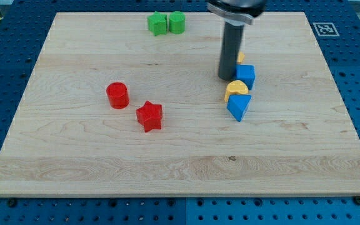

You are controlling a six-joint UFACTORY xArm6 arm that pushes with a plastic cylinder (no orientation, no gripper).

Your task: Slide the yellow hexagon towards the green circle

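Note:
A small yellow block, probably the yellow hexagon, peeks out to the right of my rod, mostly hidden behind it. My tip rests on the board just below and left of that block. It is also close to the left side of a blue cube. The green circle stands near the view's top edge, well up and left of my tip. A green star-like block touches its left side.
A rounded yellow block and a blue triangle sit just below the blue cube. A red cylinder and a red star lie to the view's left. All are on the wooden board.

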